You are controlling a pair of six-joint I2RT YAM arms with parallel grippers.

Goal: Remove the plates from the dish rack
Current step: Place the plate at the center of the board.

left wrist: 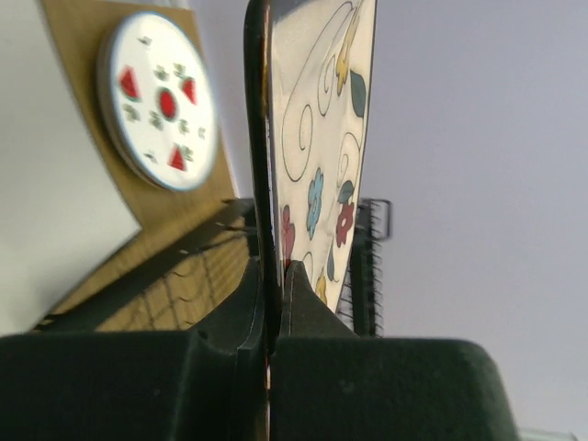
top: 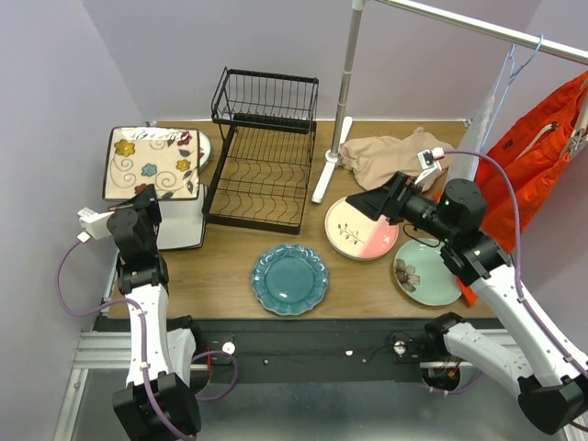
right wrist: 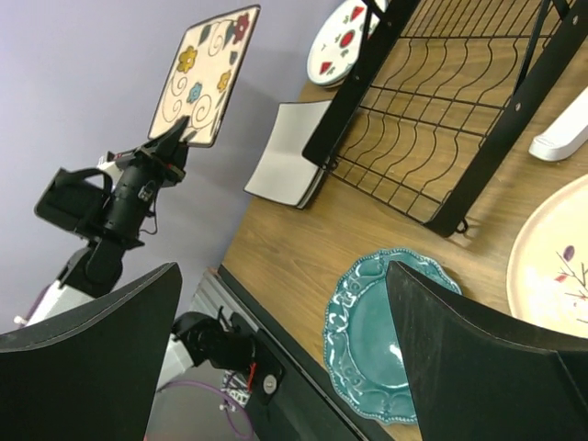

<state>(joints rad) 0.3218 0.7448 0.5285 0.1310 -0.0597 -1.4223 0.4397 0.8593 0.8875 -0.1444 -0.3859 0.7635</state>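
Cream square plate (top: pixel 153 163) gripped in the left end effector (top: pixel 145 195), clear of the rack (top: pixel 262 175).

The left end effector's jaws are nearly closed on the plate's near edge, holding it tilted in the air over the bench's (top: pixel 220 276) left side, beside the rack. A white fruit plate (left wrist: pixel 158 99) lies on the bench at the back left corner. The right end effector (top: pixel 367 202) stands wide and holds nothing, hovering by the far rim of the pink plate (top: pixel 361 230), which lies flat just right of the rack. The teal plate (top: pixel 289 278) lies flat in front of the rack, and the green plate (top: pixel 427 273) lies near the pink one, further right.
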